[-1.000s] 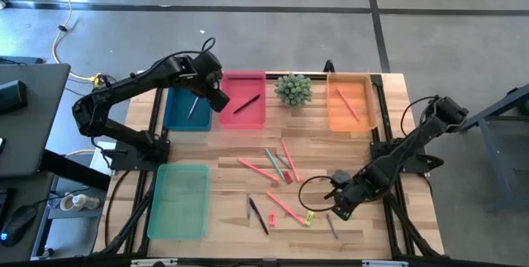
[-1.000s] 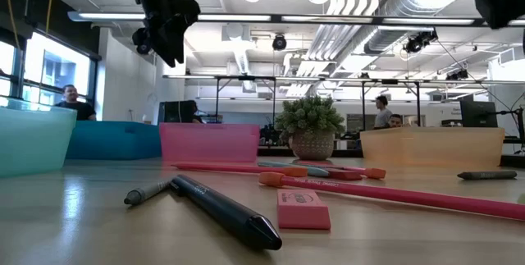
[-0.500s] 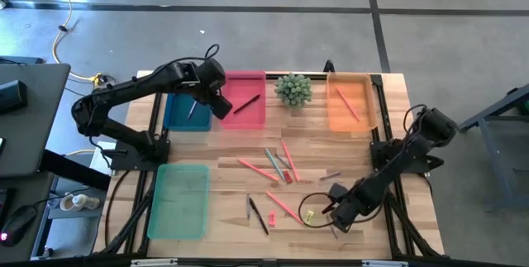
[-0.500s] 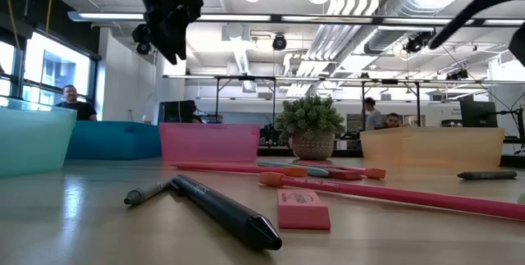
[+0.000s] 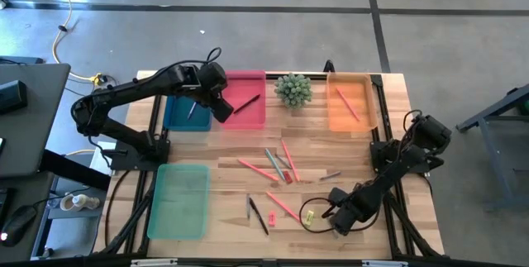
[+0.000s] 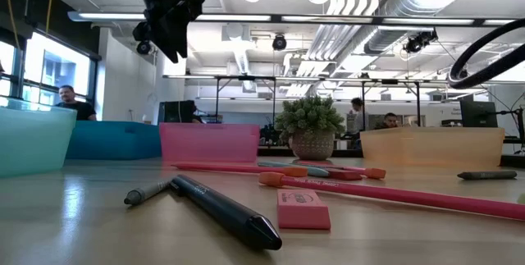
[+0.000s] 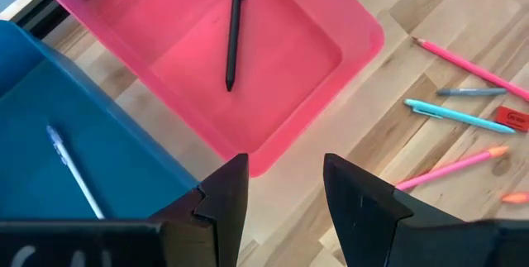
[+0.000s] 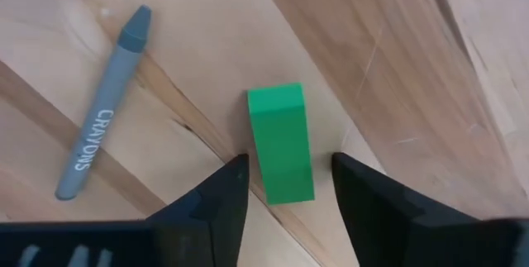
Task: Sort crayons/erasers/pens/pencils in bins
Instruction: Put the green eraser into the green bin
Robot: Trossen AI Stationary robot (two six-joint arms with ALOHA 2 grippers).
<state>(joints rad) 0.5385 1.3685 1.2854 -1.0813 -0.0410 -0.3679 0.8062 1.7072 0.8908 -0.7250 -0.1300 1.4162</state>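
Note:
My right gripper (image 8: 285,188) is open and low over the table near its near edge (image 5: 335,216). Its fingers stand on either side of a green eraser (image 8: 281,143) that lies flat on the wood. I cannot tell whether they touch it. A grey crayon (image 8: 103,102) lies beside the eraser. My left gripper (image 7: 285,188) is open and empty, high over the near edges of the teal bin (image 5: 183,112) and the pink bin (image 5: 248,100). A yellow eraser (image 5: 309,215) and a red eraser (image 5: 271,216) lie on the table.
The orange bin (image 5: 350,102) at the far right holds a stick. The pale-green bin (image 5: 179,201) stands at the near left. A potted plant (image 5: 293,90) stands between the pink and orange bins. Pink sticks, pens and crayons (image 5: 279,164) lie scattered mid-table.
My right gripper has gone toward the table's near edge and down, and now stands over the green eraser. My left gripper has shifted slightly toward the near edge, over the bins.

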